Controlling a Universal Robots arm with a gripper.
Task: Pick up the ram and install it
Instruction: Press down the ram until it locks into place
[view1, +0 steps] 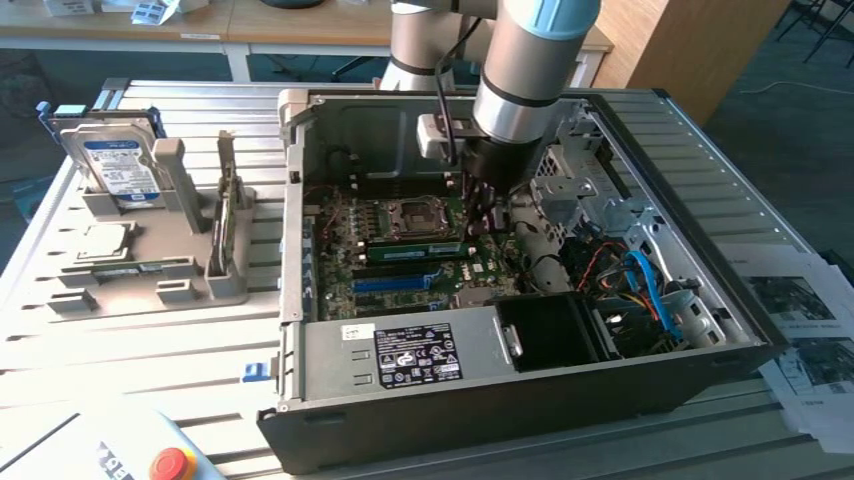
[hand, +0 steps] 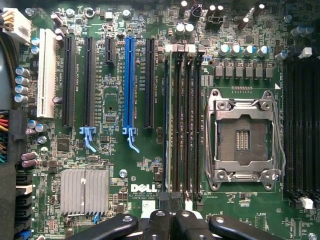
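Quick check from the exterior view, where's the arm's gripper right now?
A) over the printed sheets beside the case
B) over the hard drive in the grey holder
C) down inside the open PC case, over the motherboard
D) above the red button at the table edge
C: the gripper reaches down inside the open PC case, just above the green motherboard, beside the processor socket.

The motherboard (hand: 115, 165) is dark green with fine pale tracks and a white DELL logo (hand: 141, 188). One long slot (hand: 129, 82) is bright blue, its neighbours (hand: 90, 80) black, and one slot (hand: 46, 72) white. The heatsink (hand: 84, 191) is grey with ribs. The ram (view1: 414, 251) is green. The hand (hand: 170, 222) is black. The case (view1: 534, 400) is black and grey. The worktop (view1: 147, 340) has pale grey ridges.
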